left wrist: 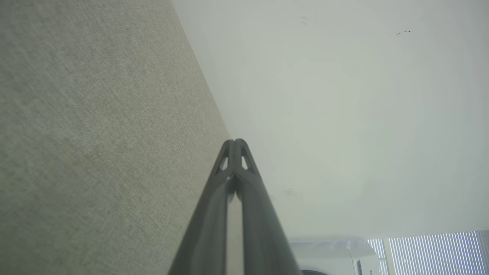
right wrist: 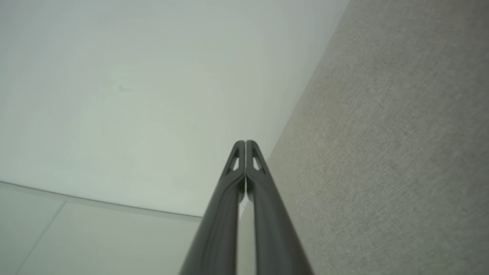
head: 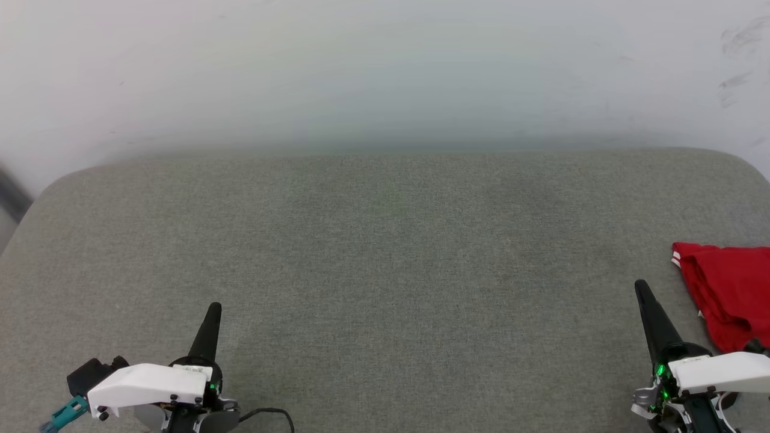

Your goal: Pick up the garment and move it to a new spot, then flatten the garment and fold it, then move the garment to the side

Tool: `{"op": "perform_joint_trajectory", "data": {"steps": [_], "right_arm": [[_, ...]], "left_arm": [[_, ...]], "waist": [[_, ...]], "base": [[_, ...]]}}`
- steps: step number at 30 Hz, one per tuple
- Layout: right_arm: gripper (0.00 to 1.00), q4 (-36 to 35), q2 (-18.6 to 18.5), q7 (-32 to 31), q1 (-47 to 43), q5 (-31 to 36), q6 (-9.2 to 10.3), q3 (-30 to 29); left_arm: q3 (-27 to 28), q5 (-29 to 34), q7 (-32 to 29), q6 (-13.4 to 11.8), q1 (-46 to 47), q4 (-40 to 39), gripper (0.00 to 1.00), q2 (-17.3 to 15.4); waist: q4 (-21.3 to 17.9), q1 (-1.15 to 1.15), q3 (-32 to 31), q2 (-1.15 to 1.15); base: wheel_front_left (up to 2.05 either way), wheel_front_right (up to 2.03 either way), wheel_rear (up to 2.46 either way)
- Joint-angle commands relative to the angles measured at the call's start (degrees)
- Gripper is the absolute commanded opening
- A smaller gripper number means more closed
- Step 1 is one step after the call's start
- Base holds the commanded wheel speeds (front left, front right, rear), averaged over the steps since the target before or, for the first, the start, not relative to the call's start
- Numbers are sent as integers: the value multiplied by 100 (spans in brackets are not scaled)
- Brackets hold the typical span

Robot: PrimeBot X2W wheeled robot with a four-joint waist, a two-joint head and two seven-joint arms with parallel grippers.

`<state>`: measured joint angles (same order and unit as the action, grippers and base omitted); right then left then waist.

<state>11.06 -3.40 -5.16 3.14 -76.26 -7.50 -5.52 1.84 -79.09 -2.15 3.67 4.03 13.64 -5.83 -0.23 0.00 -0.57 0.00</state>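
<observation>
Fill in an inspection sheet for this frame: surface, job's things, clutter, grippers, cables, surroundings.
Surface: grey woven fabric pad, flat, rounded corners.
Job's things: red garment with striped trim, folded at the pad's right side, cut off by the head view's edge.
Clutter: nothing seen.
Grippers: left gripper shut, empty; right gripper shut, empty, beside the garment.
Cables: thin black cable looping by the left wrist.
Surroundings: pale wall with dark scuffs; white appliance and slatted window blinds in the left wrist view.
</observation>
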Motion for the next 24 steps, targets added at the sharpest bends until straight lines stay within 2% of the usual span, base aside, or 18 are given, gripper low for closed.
{"op": "perform_joint_trajectory", "data": {"steps": [1, 24], "right_arm": [[0, -3, 16, -31, 120, -132, 1, -20], [0, 209, 49, -106, 285, -1133, 1, -82]], "left_arm": [[46, -110, -34, 58, 129, -15, 0, 17], [338, -945, -312, 295, 211, 25, 0, 200]], "waist": [[1, 0, 3, 0], [15, 0, 48, 0]], "base": [[0, 0, 0], [0, 0, 0]]}}
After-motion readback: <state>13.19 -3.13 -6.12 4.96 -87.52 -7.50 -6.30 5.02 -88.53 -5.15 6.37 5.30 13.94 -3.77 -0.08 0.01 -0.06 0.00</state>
